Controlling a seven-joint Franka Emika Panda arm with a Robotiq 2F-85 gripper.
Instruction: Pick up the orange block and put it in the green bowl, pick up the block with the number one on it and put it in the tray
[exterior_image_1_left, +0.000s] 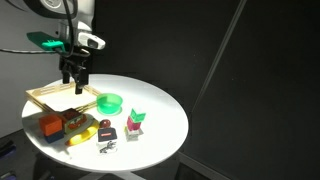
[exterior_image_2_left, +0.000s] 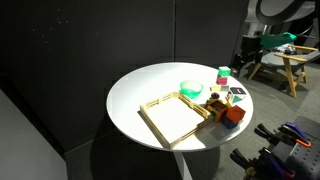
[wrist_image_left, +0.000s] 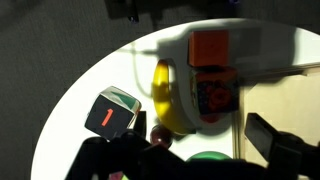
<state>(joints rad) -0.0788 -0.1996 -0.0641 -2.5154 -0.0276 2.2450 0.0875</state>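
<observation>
Orange block (wrist_image_left: 210, 47) beside tray (exterior_image_1_left: 50, 100), arm raised over table (exterior_image_1_left: 160, 110), end effector (exterior_image_1_left: 74, 86) pointing down, spread wide, empty

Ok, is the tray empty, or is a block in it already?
Empty. In an exterior view the tray shows only bare wood inside its raised rim.

The orange block (wrist_image_left: 210, 47) sits at one o'clock on the white bench (wrist_image_left: 90, 75), with a red patterned block (wrist_image_left: 215, 95) just below it. A yellow toy (wrist_image_left: 165, 95) lies at centre. The block with the number one (wrist_image_left: 113, 113) is at eight o'clock. The green bowl (wrist_image_left: 210, 157) peeks in at six, where the gripper (wrist_image_left: 185, 150) stands with its jaws wide apart.
</observation>
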